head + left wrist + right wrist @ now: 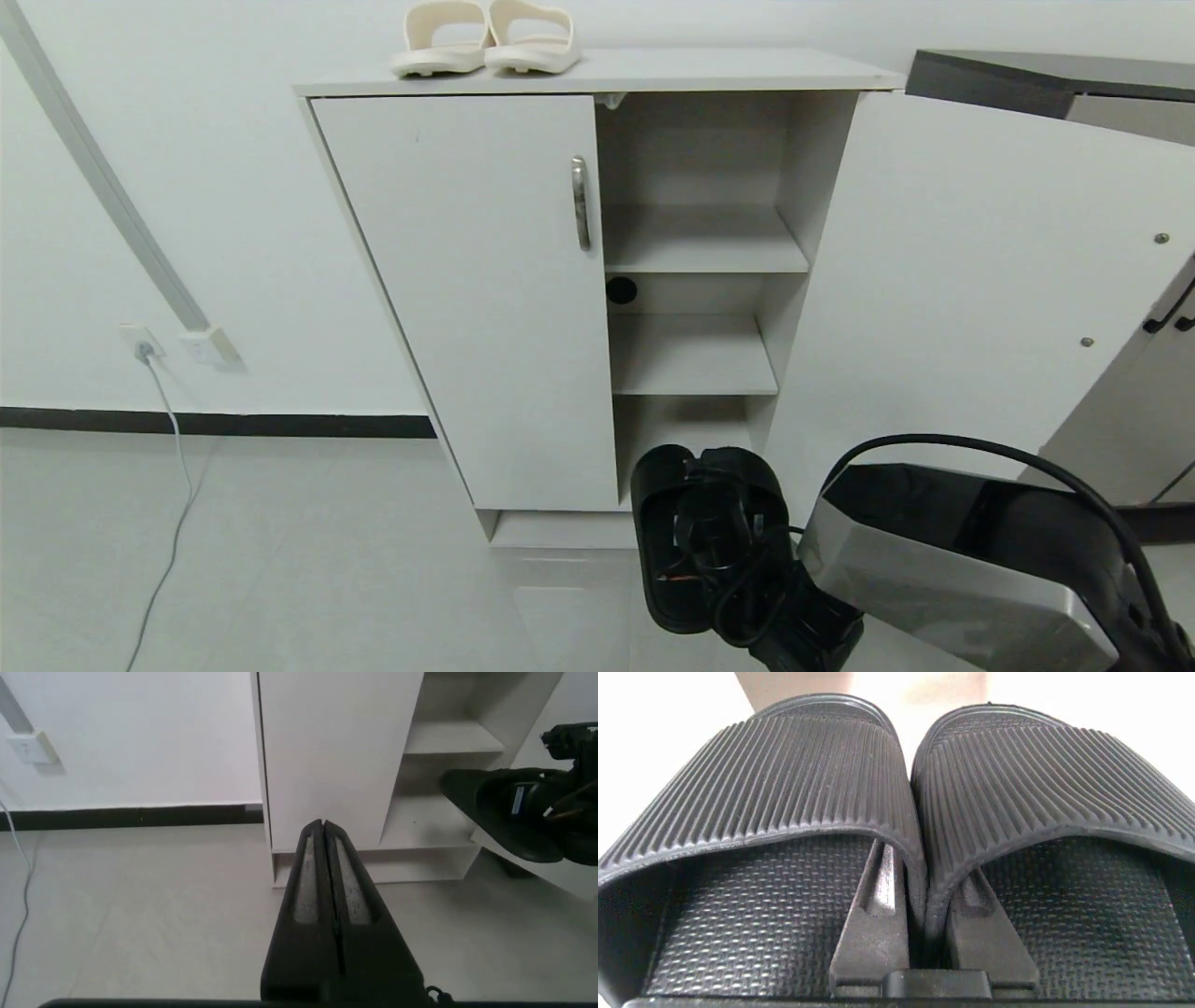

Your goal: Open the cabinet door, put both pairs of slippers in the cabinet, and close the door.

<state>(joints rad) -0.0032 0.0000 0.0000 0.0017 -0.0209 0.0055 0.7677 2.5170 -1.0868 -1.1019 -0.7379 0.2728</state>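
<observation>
A white cabinet (597, 71) stands against the wall with its right door (971, 280) swung open and its left door (476, 299) closed. A cream pair of slippers (485, 39) lies on its top. A black pair of slippers (695, 532) (505, 812) (822, 793) hangs low in front of the open bottom compartment. My right gripper (920, 901) is shut on the pair's touching inner sides, one finger (876, 919) inside each slipper. The left gripper (322, 833) is shut with nothing in it, hovering low over the floor and facing the closed door.
Two bare shelves (700, 245) (691, 362) show inside the open half. A metal handle (581, 203) sits on the closed door. A grey unit (1055, 79) stands behind the open door. A wall socket (140, 342) and its cable (173, 485) are at the left, over open floor.
</observation>
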